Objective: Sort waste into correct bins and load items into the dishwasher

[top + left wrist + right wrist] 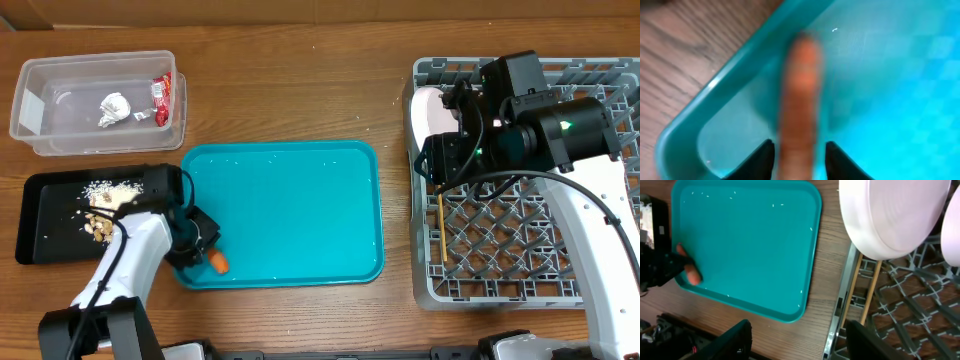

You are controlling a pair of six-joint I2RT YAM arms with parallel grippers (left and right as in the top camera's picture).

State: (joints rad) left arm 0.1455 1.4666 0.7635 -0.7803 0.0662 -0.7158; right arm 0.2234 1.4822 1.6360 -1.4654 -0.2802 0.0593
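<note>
The small orange carrot (218, 262) lies in the front left corner of the teal tray (290, 210). My left gripper (205, 250) is low over it. In the left wrist view the carrot (800, 95) lies between the two fingers (801, 157), with a thin gap on each side. My right gripper (445, 160) hangs open and empty (805, 340) over the left edge of the grey dish rack (500, 280). White dishes (890, 215) and the chopsticks (860, 290) sit in the rack. The clear tub (60, 140) holds the tissue ball (114, 107) and the red wrapper (161, 98).
The black tray (40, 225) at the left holds rice and peanut shells (105, 205). A few rice grains dot the teal tray. A strip of bare wooden table (827, 270) lies between the teal tray and the rack.
</note>
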